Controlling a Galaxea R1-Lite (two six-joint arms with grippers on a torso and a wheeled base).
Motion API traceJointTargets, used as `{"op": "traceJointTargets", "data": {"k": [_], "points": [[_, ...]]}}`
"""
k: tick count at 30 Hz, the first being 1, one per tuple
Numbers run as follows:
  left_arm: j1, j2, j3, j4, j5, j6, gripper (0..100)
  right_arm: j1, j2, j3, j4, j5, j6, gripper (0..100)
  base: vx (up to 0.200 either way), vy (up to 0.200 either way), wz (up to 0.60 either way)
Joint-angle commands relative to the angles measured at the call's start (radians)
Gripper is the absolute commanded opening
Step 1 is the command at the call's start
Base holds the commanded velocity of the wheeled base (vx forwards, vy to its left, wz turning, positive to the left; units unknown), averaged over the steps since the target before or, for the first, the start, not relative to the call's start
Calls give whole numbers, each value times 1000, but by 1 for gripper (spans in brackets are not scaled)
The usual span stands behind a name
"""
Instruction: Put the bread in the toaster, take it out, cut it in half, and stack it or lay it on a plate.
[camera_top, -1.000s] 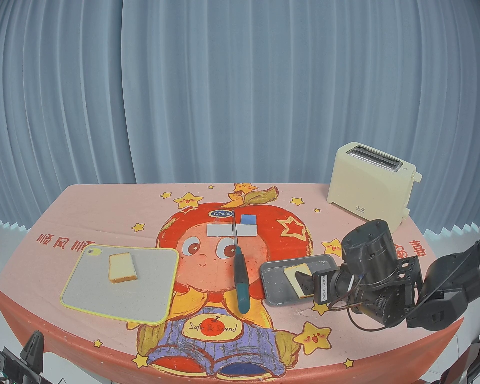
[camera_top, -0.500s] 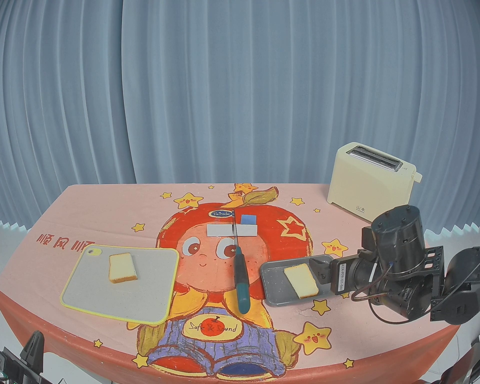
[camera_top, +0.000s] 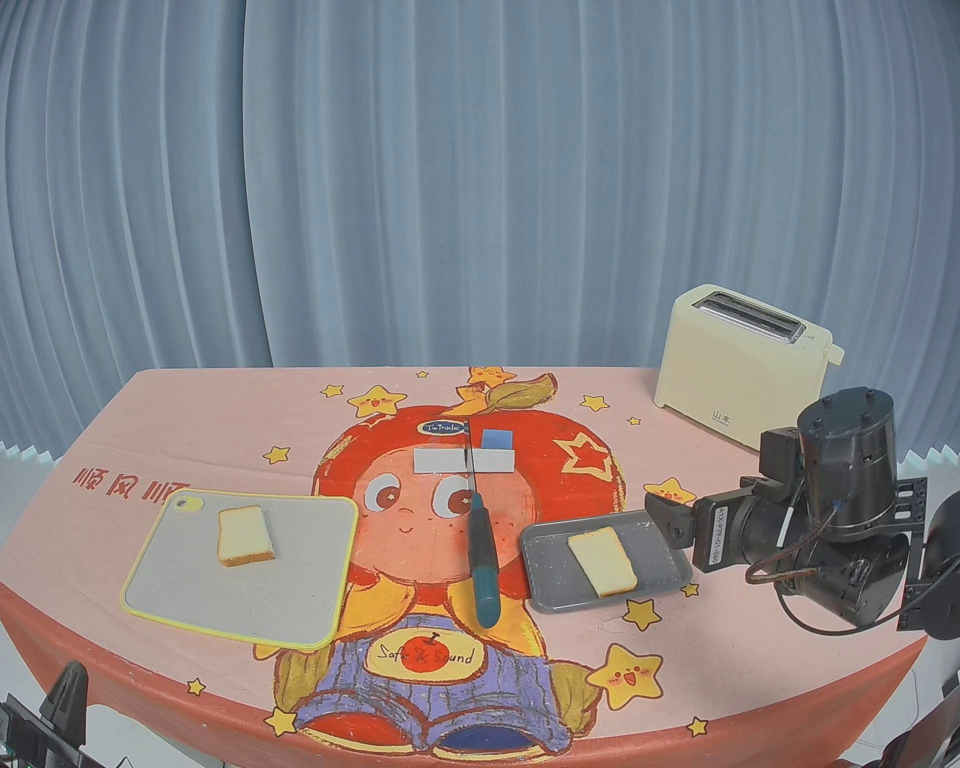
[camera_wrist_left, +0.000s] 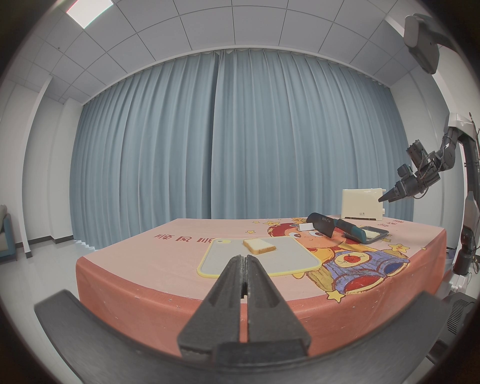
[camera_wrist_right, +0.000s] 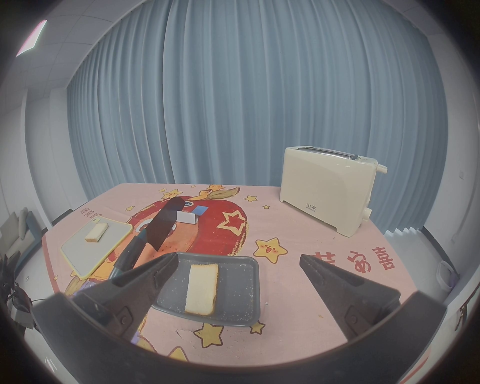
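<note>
One half slice of bread (camera_top: 602, 561) lies flat in the grey tray (camera_top: 655, 555) at the front right; in the right wrist view this bread (camera_wrist_right: 202, 287) rests in the tray (camera_wrist_right: 235, 295). The other half (camera_top: 245, 535) sits on the yellow-rimmed cutting board (camera_top: 290, 590) at the front left. My right gripper (camera_top: 668, 520) hovers just right of the tray, open and holding nothing, as the right wrist view confirms (camera_wrist_right: 237, 260). My left gripper (camera_wrist_left: 245, 262) is shut and empty, low off the table's front left edge, facing the board (camera_wrist_left: 280, 257).
A cream toaster (camera_top: 742, 372) stands at the back right, behind my right arm. A knife (camera_top: 483, 545) with a teal handle lies between board and tray, its blade on a small white rest (camera_top: 464, 460). The table's front edge is near.
My right gripper let go of the bread half, which now lies flat in the tray, and drew back to the right and slightly up. The left arm kept still.
</note>
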Motion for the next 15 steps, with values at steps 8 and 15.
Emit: {"op": "traceJointTargets", "data": {"k": [8,15], "points": [[0,-10,18,-1,0,0,0,-18,-48,5,1,4,-19,100,0,0,0],[0,-10,18,0,0,0,0,-18,-91,26,-1,6,-40,100,0,0,0]]}}
